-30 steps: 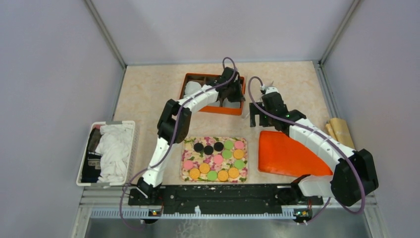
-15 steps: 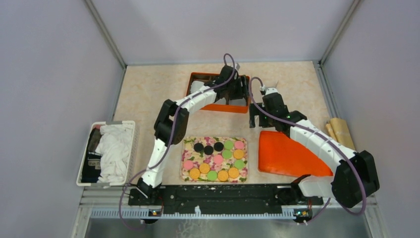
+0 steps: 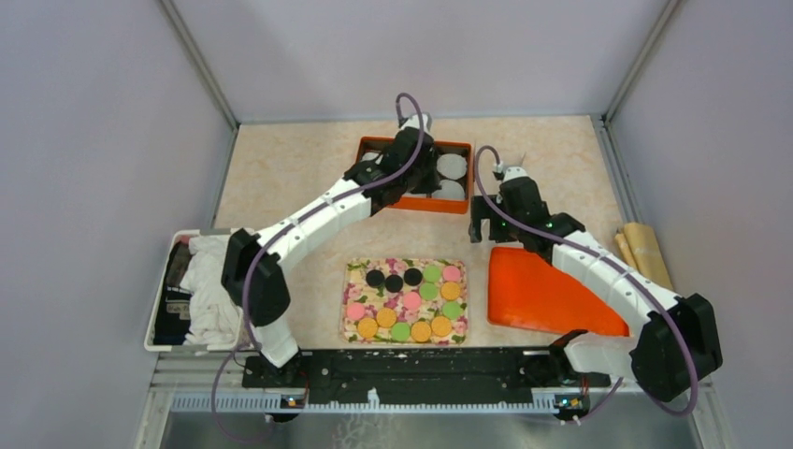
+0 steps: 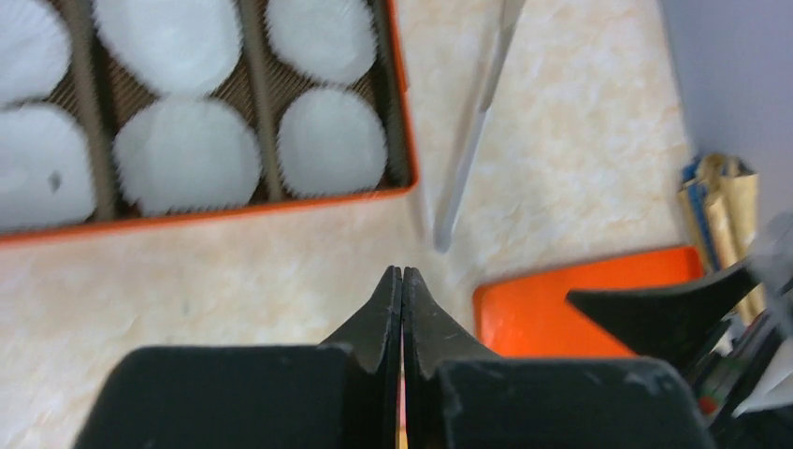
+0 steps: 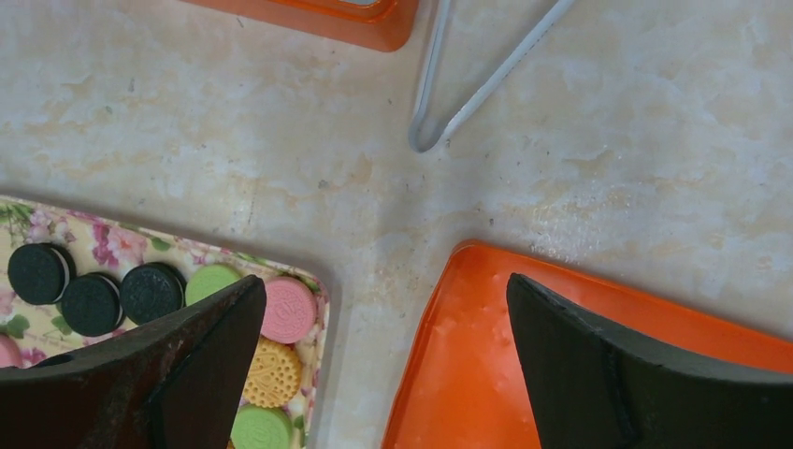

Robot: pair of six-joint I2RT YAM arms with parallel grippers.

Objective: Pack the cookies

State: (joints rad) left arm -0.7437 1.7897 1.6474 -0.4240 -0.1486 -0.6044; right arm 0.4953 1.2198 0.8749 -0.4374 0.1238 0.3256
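The cookies (image 3: 405,301), black, pink, green and orange discs, lie in rows on a floral tray (image 3: 348,271) at the near middle. Some also show in the right wrist view (image 5: 287,309). An orange box (image 3: 416,203) holding white paper cups (image 3: 452,166) stands at the back. It also shows in the left wrist view (image 4: 206,208). My left gripper (image 3: 419,176) is shut and empty, raised over the box; its tips (image 4: 402,273) point at the table by the box's near edge. My right gripper (image 3: 487,227) is open and empty above the table between tray and orange lid (image 5: 385,299).
An orange lid (image 3: 542,292) lies flat at the right. Metal tongs (image 5: 468,94) lie on the table beside the box's right corner. A white basket of cloths (image 3: 201,285) stands at the left edge. Rolled brown paper (image 3: 641,248) lies at the right edge.
My left arm has swung its elbow out to the left, and its gripper has shifted left over the box, uncovering the right-hand cups. The right arm has barely moved.
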